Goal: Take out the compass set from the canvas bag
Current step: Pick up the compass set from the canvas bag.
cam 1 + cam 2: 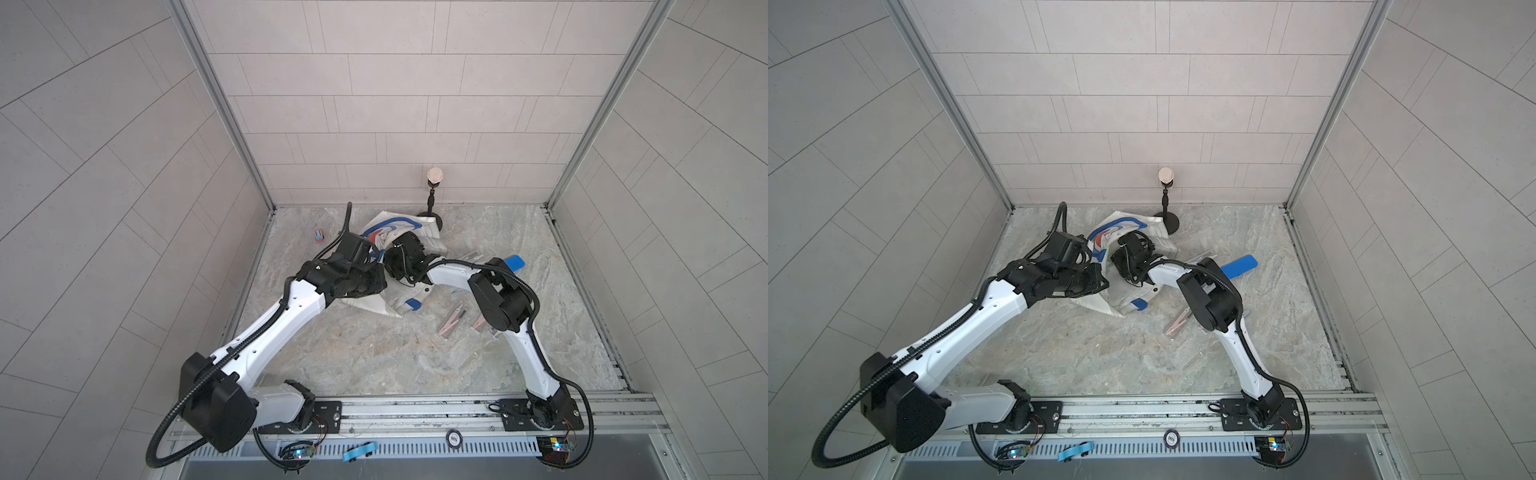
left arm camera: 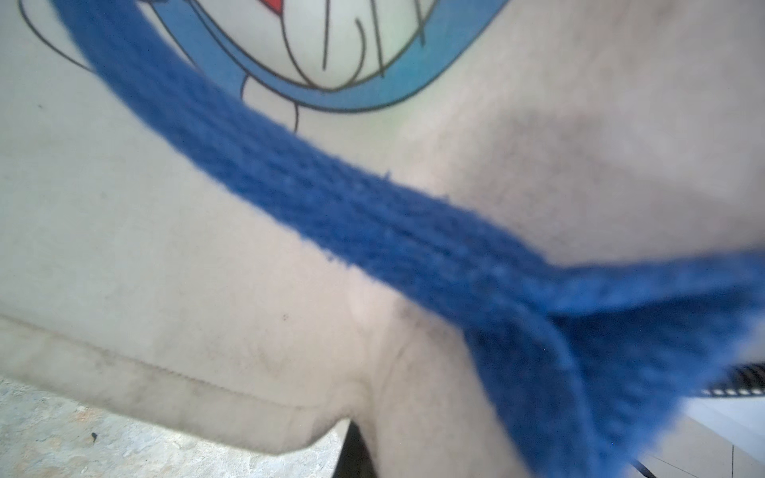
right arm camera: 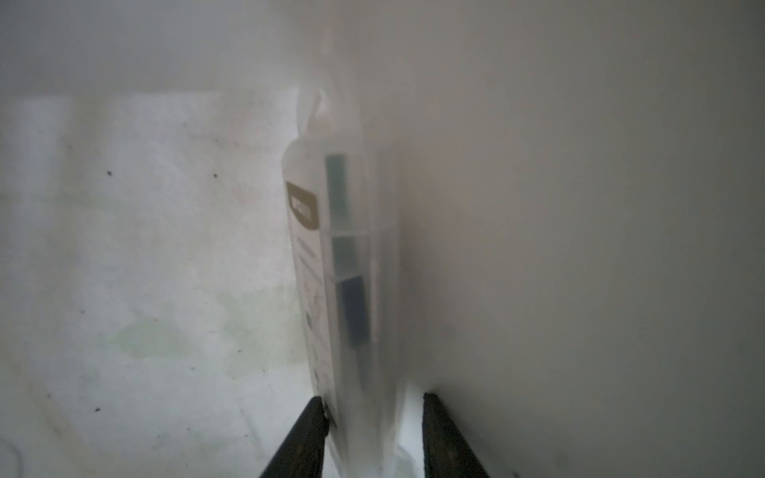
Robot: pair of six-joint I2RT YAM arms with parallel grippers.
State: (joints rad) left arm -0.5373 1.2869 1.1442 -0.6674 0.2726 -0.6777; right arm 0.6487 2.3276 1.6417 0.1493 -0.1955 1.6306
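Observation:
The white canvas bag (image 1: 432, 235) (image 1: 1158, 239) lies slumped at the back of the table, cartoon print up. My left gripper (image 1: 376, 266) is shut on its near rim. In the left wrist view, canvas (image 2: 165, 248) and a blue strap (image 2: 372, 219) fill the picture, and only a dark sliver of one finger (image 2: 357, 451) shows. My right gripper (image 3: 374, 403) is deep inside the bag, shut on a clear compass set pack (image 3: 343, 248) with green and dark parts. Other compass packs (image 1: 451, 320) (image 1: 1177, 322) lie outside on the table by the right arm's elbow.
A black stand with a round top (image 1: 434, 195) rises behind the bag at the back wall. A flat blue piece (image 1: 515, 262) lies right of the bag. A small red-and-teal toy (image 1: 318, 235) sits at the back left. Tiled walls close in three sides.

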